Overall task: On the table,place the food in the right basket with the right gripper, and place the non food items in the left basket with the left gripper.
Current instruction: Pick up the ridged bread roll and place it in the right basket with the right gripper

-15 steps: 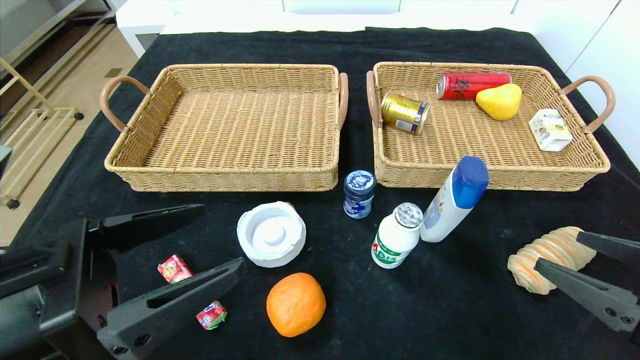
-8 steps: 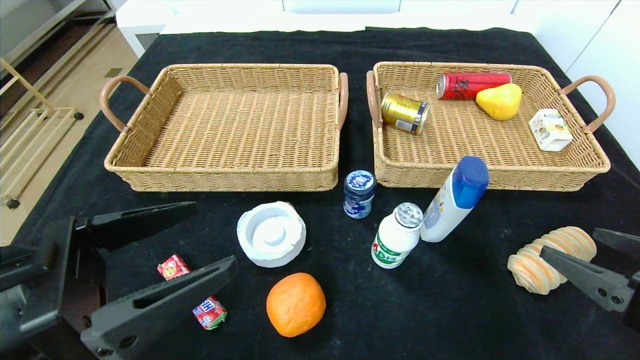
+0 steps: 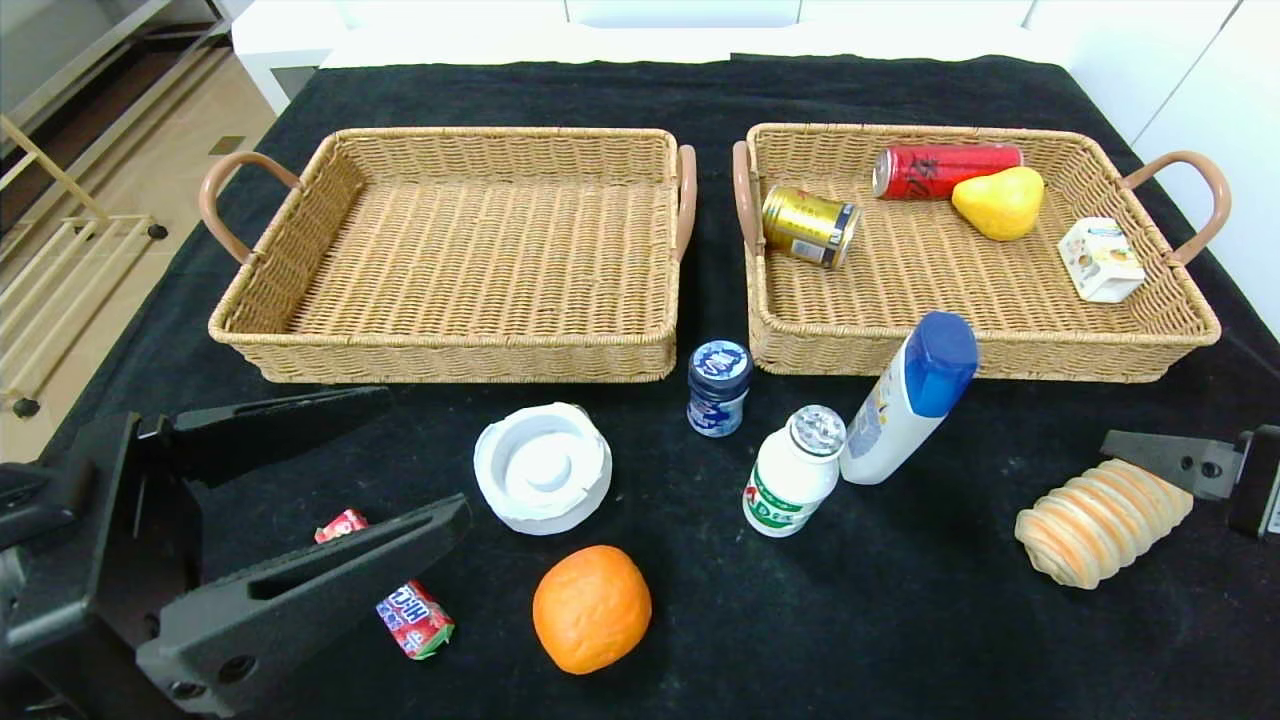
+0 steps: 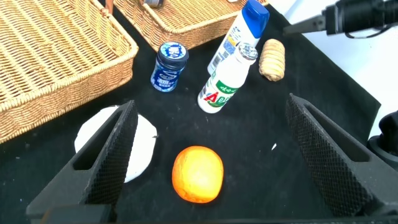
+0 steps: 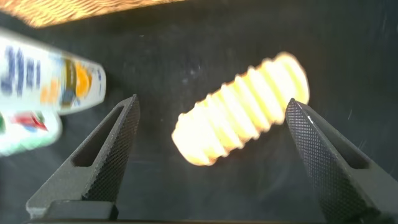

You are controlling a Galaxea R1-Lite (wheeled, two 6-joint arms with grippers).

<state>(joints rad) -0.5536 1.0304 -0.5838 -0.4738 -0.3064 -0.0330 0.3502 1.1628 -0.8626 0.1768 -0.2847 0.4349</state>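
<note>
The ridged tan spiral bread roll [image 3: 1103, 520] lay on the black tablecloth [image 3: 900, 620] at the right front of the table, outside both baskets, and the right gripper [image 5: 208, 134] hung over it with its two black fingers wide apart — in the right wrist view one finger stood on each side of the roll and neither touched it. In the head view only one finger tip of this gripper [image 3: 1165, 458] showed, just behind the roll. The right woven wicker basket [image 3: 1190, 320] already held a gold can [image 3: 809, 226] lying on its side, a red can [image 3: 945, 170], a yellow pear [image 3: 998, 202] and a small white carton [image 3: 1099, 260]. The left woven wicker basket [image 3: 450, 355] had nothing in it. In front of the baskets stood a small dark blue jar [image 3: 718, 388], a white drink bottle with green label [image 3: 793, 485] and a tilted white bottle with blue cap [image 3: 908, 398] that leaned close to the drink bottle. A round white ashtray-like dish [image 3: 542, 467] was near the table's middle, and an orange [image 3: 591, 607] lay just in front of it. The left gripper [image 3: 330, 490] was raised at the left front, its fingers also spread apart and holding nothing — a small red packet [image 3: 412, 620] lay just beside its nearer finger, and a second red packet [image 3: 338, 524] showed partly between the fingers.
</note>
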